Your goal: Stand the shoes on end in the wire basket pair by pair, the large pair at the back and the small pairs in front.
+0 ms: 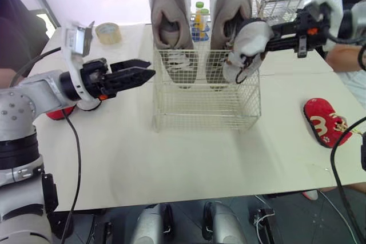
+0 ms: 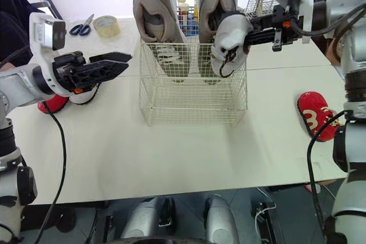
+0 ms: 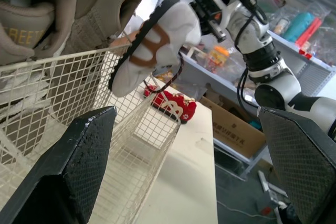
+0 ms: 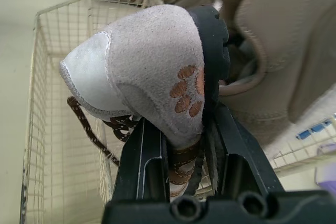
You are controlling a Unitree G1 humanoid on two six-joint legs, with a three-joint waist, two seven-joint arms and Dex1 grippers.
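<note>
Left eye view: right gripper (image 1: 260,37) clamps a small white suede shoe (image 1: 246,47) over the white wire basket (image 1: 206,112)'s right edge, before two upright large beige trainers (image 1: 171,15). The left gripper (image 1: 150,68) hovers beside the basket, fingers parted, empty.

Your head pair: high, facing down over the desk (image 1: 189,164), sharing the wire basket (image 1: 200,107). Your wrist cameras: close, facing that basket from opposite sides.
</note>
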